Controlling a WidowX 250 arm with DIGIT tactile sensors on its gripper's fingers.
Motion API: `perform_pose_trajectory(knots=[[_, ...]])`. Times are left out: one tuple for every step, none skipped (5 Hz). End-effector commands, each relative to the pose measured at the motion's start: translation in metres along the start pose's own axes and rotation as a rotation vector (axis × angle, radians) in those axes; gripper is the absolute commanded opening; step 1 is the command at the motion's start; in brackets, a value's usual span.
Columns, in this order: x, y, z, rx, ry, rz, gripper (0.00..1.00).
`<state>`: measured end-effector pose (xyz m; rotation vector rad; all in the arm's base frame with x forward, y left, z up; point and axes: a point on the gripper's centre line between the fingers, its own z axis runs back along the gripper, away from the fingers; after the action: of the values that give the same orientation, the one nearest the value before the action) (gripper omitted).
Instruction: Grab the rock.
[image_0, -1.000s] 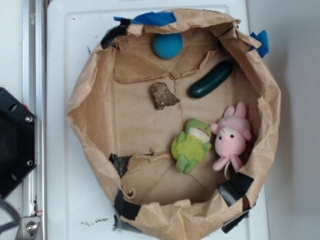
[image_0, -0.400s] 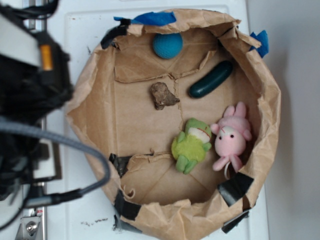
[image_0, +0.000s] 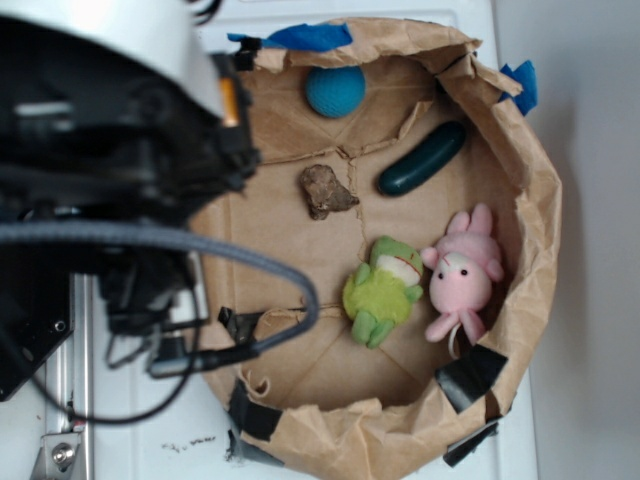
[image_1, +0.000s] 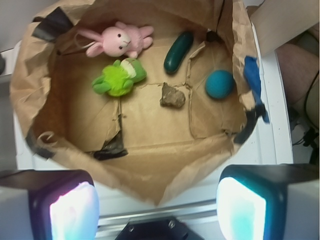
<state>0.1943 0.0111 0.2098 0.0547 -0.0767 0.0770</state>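
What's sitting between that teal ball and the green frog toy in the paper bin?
The rock lies roughly between the teal ball and the green frog plush, on bare brown paper; it touches neither. The wrist view shows this best.

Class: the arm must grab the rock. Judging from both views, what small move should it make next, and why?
Probably advance over the paper rim toward the rock, then descend. The gripper looks open and empty, outside the paper bin, well short of the rock, which lies free on the floor between the green plush frog and teal ball.
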Motion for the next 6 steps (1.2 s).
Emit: perform_pose_trajectory(knots=[[0.028,0.013,0.002,0.005,-0.053,0.004,1.00],[0.035,0.014,-0.005,0.030,-0.070,-0.029,1.00],[0.037,0.014,-0.009,0.025,-0.068,-0.043,1.00],[0.037,0.011,-0.017,0.016,-0.073,-0.116,1.00],[0.036,0.005,-0.030,-0.034,-0.062,-0.363,1.00],[0.043,0.000,-0.031,-0.039,-0.077,-0.605,1.00]])
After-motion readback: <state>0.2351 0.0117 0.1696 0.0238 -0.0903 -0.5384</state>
